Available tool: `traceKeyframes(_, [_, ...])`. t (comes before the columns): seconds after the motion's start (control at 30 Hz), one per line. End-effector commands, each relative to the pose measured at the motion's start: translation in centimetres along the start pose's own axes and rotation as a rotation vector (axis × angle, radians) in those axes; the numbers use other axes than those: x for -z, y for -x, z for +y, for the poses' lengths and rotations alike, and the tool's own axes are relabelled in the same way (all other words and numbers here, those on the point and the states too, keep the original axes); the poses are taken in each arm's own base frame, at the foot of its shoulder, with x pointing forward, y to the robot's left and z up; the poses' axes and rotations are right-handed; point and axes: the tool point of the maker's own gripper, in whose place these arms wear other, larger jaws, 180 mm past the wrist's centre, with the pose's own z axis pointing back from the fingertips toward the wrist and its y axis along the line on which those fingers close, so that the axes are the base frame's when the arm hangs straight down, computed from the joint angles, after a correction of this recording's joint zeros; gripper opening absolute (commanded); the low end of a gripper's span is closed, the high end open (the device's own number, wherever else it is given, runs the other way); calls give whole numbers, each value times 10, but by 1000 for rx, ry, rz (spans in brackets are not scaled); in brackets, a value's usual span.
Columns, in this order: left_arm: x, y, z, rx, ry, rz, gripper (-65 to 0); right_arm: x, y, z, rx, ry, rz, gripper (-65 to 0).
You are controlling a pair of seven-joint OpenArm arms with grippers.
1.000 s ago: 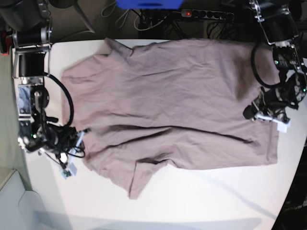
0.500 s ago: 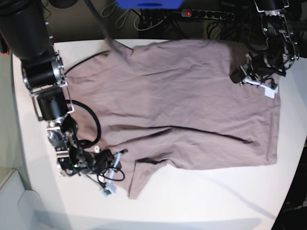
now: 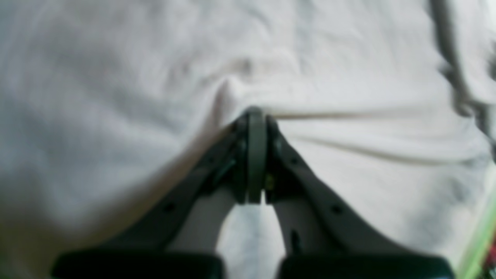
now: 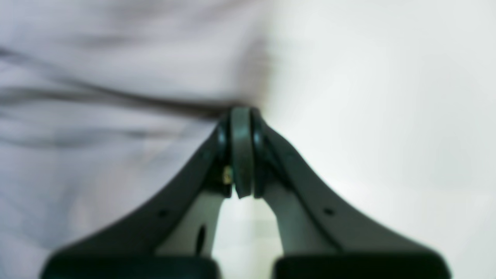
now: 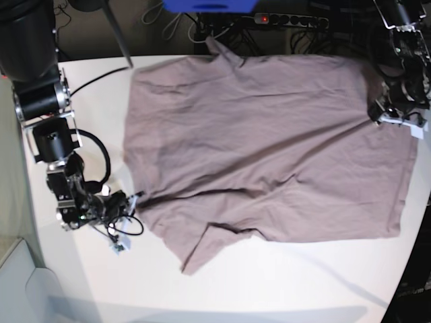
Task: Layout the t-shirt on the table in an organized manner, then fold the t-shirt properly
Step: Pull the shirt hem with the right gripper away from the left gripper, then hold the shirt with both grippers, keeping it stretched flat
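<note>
Two grippers pinch the t-shirt (image 5: 269, 148) at opposite sides: the left gripper (image 3: 255, 116) has its jaws shut on a raised ridge of cloth near the bench's right edge, and the right gripper (image 4: 242, 116) is shut on the shirt's edge toward the left edge. The shirt lies spread across the bench (image 5: 283, 282), reaching its far edge, one sleeve folded under toward the near edge. Thin, soft mauve knit, it looks light and limp, likely to drape and wrinkle; hems and shoulder seams seem the best holds. The bench is smooth matte white.
</note>
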Motion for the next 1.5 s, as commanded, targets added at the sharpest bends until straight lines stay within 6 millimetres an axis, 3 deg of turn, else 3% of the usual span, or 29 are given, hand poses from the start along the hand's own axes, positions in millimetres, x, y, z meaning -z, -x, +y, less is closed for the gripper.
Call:
traceKeyframes(0.0, [-5,1,17,11,-74,23,-650,-11,-30,-6,-7,5,-73,-650])
traceKeyframes(0.2, [-18,-23,25,25,-95,-5,-650,-7,-17,-5,-2,2,-42,-650])
traceKeyframes(0.37, [-29,-38,28,-28,-85,-16,-650,-3,-26,11,-7,-27,-56,-650])
traceKeyframes(0.5, [-35,-44,20,-11,-73,-35,-650,-4,-56,33,-36,-60,-112,-650])
traceKeyframes(0.63, [-42,-51,6,31,-53,-73,-650,-23,-93,56,-116,-76,-222,-650])
traceKeyframes(0.7, [-39,-45,-1,22,-34,-71,-650,-34,-113,71,-155,-89,-277,-650])
traceKeyframes(0.83, [-37,-41,-4,20,-27,-65,-650,-38,-129,92,-176,-119,-313,-650])
traceKeyframes(0.97, [-37,-35,2,21,-39,-53,-650,-22,-121,105,-144,-154,-281,-650])
traceKeyframes(1.13, [-38,-36,2,21,-39,-56,-650,-10,-112,107,-107,-170,-274,-650])
traceKeyframes(1.33, [-53,-42,-15,87,-20,-85,-650,0,-98,103,-76,-170,-246,-650])
traceKeyframes(1.47, [-64,-44,-45,103,85,-94,-650,12,-79,99,-44,-171,-192,-650])
